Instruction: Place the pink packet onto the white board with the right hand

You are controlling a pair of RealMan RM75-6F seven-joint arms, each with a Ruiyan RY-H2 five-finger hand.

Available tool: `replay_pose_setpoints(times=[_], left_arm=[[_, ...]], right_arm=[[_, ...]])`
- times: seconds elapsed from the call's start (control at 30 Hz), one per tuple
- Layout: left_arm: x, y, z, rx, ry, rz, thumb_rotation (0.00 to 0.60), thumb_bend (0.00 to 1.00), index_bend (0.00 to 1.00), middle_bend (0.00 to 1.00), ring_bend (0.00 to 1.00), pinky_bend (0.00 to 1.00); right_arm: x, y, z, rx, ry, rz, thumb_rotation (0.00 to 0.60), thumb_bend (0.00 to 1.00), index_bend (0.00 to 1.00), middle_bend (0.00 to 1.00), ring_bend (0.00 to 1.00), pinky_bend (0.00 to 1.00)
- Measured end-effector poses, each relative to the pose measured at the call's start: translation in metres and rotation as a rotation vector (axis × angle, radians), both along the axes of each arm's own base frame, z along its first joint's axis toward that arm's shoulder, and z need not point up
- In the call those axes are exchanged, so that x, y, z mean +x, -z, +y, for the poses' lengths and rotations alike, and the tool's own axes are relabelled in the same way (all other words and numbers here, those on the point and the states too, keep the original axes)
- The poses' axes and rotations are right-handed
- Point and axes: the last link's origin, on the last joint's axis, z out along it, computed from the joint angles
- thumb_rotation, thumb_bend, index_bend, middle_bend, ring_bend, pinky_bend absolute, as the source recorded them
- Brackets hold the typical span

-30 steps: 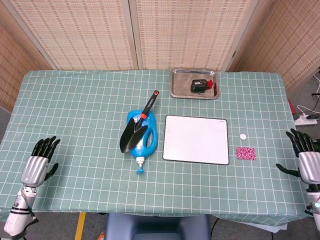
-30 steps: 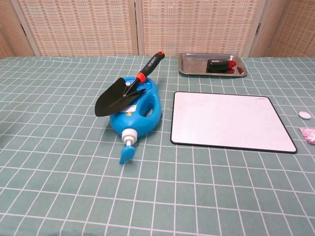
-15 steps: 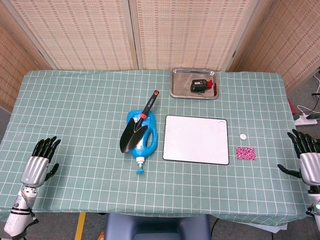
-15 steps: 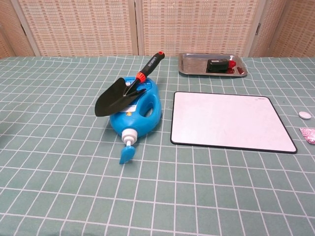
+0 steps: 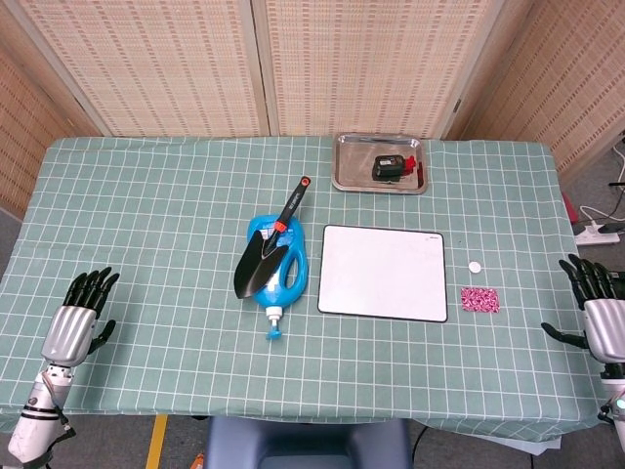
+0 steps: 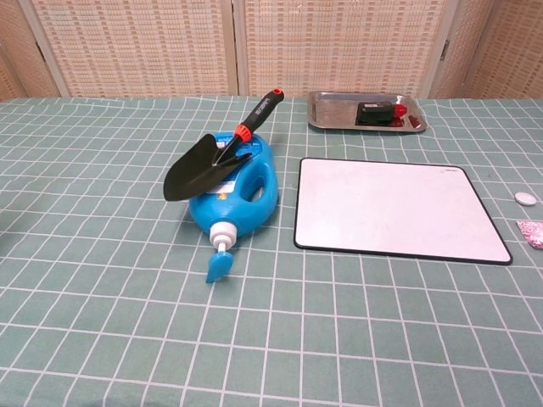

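Note:
A small pink packet (image 5: 479,300) lies flat on the green checked cloth just right of the white board (image 5: 383,273); the chest view shows only the packet's edge (image 6: 532,232) at the right border beside the white board (image 6: 399,208). My right hand (image 5: 601,311) hovers at the table's right edge, well right of the packet, fingers spread and holding nothing. My left hand (image 5: 78,318) hovers near the front left corner, fingers apart and empty. Neither hand appears in the chest view.
A blue spray bottle (image 5: 281,277) lies left of the board with a black trowel (image 5: 266,252) across it. A metal tray (image 5: 380,163) holding a black and red item stands behind the board. A small white disc (image 5: 475,266) lies just behind the packet.
My right hand has drifted slightly toward the table's front edge; the left hand has stayed still. Nothing on the table has moved.

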Motion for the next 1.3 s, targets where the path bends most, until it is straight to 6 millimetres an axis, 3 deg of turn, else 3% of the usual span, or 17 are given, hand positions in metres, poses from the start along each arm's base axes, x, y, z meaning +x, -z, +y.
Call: replay_pose_setpoints(times=[0.07,0.17,0.4,0.5,0.67,0.73,1.13,1.3], left_arm=[[0.000,0.000,0.000,-0.002,-0.001,-0.001,0.600,0.32,0.00,0.00,0.00,0.00],[0.000,0.001,0.000,-0.006,-0.002,0.000,0.600,0.32,0.00,0.00,0.00,0.00],[0.000,0.002,0.000,-0.022,-0.007,-0.003,0.600,0.32,0.00,0.00,0.00,0.00],[-0.001,0.002,0.000,-0.024,-0.011,-0.010,0.600,0.32,0.00,0.00,0.00,0.00],[-0.001,0.002,0.000,-0.032,-0.014,-0.016,0.600,0.32,0.00,0.00,0.00,0.00],[-0.002,0.001,0.001,-0.033,-0.015,-0.020,0.600,0.32,0.00,0.00,0.00,0.00],[-0.002,0.002,0.002,-0.043,-0.020,-0.032,0.600,0.32,0.00,0.00,0.00,0.00],[0.001,0.004,0.003,-0.055,-0.013,-0.041,0.600,0.32,0.00,0.00,0.00,0.00]], right_arm=[[-0.001,-0.001,-0.001,0.010,0.006,0.018,0.600,0.00,0.00,0.01,0.01,0.18],[0.002,-0.001,-0.005,0.030,0.008,0.044,0.600,0.00,0.00,0.13,0.11,0.37],[0.023,0.004,-0.024,0.081,-0.014,0.104,0.600,0.00,0.03,0.62,0.61,0.84],[0.037,0.008,-0.035,0.104,-0.022,0.132,0.600,0.00,0.10,0.77,0.75,0.98],[0.053,0.011,-0.055,0.148,0.000,0.209,0.600,0.00,0.38,0.93,0.89,1.00],[0.055,0.013,-0.062,0.175,0.028,0.232,0.600,0.00,0.42,0.98,0.93,1.00],[0.051,0.029,-0.078,0.305,0.183,0.356,0.600,0.00,0.38,1.00,0.97,1.00],[0.046,0.041,-0.079,0.349,0.247,0.314,0.600,0.00,0.42,1.00,0.99,1.00]])
